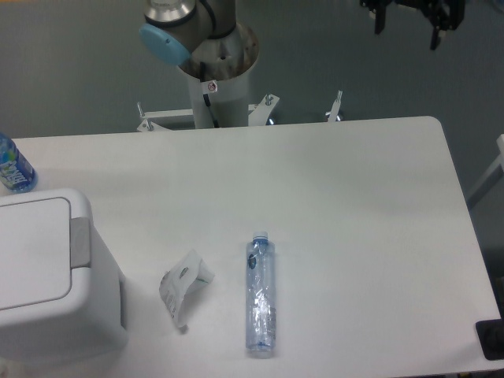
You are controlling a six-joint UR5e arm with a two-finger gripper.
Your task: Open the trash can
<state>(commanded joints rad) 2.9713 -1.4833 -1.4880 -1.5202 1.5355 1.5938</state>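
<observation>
The trash can is a large white boxy bin at the table's front left corner. Its flat lid lies shut, with the grey push tab on its right edge. My gripper is high at the top right of the view, above the table's far edge and far from the bin. Its two dark fingers hang apart with nothing between them, so it is open. Its upper part is cut off by the frame.
A clear plastic bottle lies on the table right of the bin, with a crumpled white wrapper between them. A blue-labelled bottle stands at the left edge behind the bin. The arm's base is at the back. A black object sits at the front right corner.
</observation>
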